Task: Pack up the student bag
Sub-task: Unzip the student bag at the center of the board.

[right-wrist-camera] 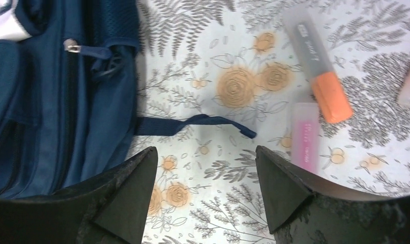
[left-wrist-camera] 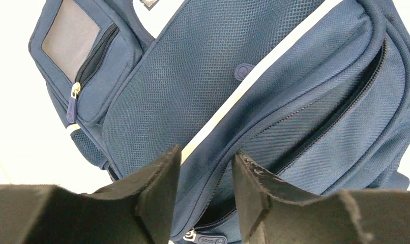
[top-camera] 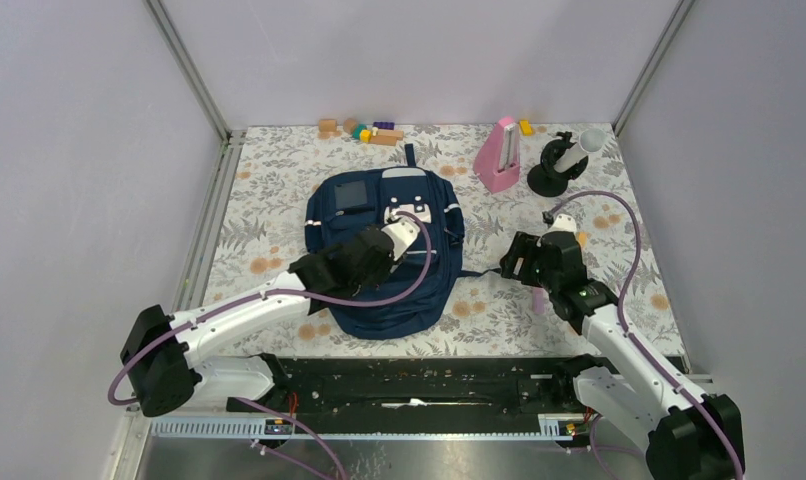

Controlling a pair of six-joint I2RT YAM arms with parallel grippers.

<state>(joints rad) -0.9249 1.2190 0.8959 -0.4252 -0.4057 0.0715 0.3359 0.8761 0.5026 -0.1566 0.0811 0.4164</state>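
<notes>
The student bag [top-camera: 384, 250], navy with a white patch, lies flat in the middle of the table. My left gripper [top-camera: 411, 225] hovers low over its front. In the left wrist view that gripper [left-wrist-camera: 205, 168] stands half open, and the edge of a part-open zipped pocket [left-wrist-camera: 294, 132] runs between the fingers. A zip pull [left-wrist-camera: 205, 238] sits just below them. My right gripper [top-camera: 514, 262] is beside the bag's right side. It [right-wrist-camera: 204, 152] is open over bare tablecloth, near a loose bag strap [right-wrist-camera: 193, 123].
An orange highlighter [right-wrist-camera: 320, 71] and a pink one [right-wrist-camera: 304, 134] lie right of the strap. A pink metronome [top-camera: 499, 155], a black stand with a white tube [top-camera: 559, 165] and coloured blocks [top-camera: 364, 130] stand at the back. Grey walls enclose the table.
</notes>
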